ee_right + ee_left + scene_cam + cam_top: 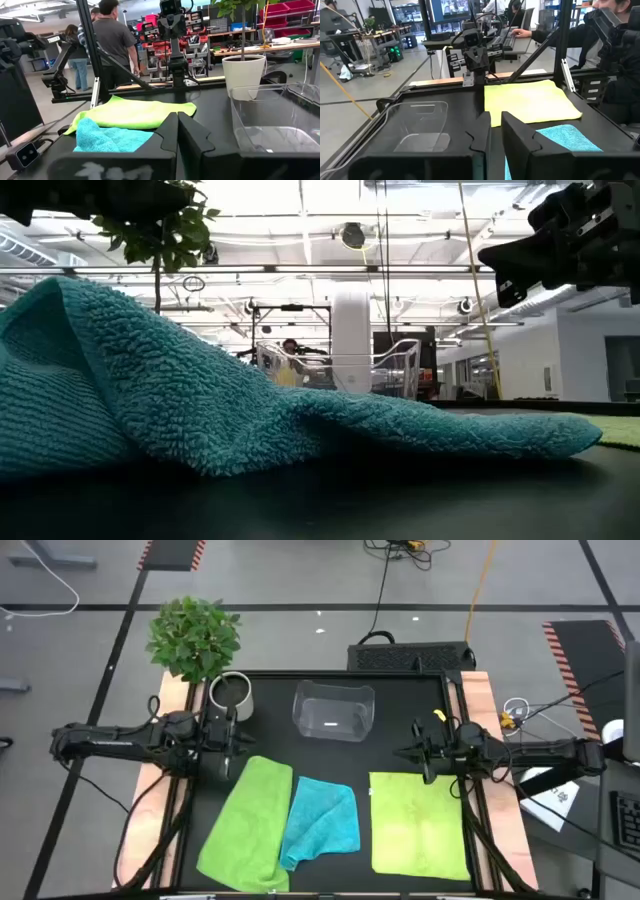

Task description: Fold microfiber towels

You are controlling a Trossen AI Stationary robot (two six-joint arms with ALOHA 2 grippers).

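A: How far along is the folding?

B: Barely begun, I'd say. The left green towel (pixel 248 822) lies rumpled, the blue towel (pixel 322 820) overlaps its edge in a loose heap, and the right green towel (pixel 418 821) lies flat and apart from them. None looks neatly folded.

A: And the arms?

B: Both hang above the table's far half. The left gripper (pixel 228 747) has its fingers nearly together, holding nothing. The right gripper (pixel 428 754) is closed and empty too.

A: Anything in the way?

B: A clear bin (pixel 333 710) and a white plant pot (pixel 231 693) stand behind the towels, away from them. People stand beyond the table.
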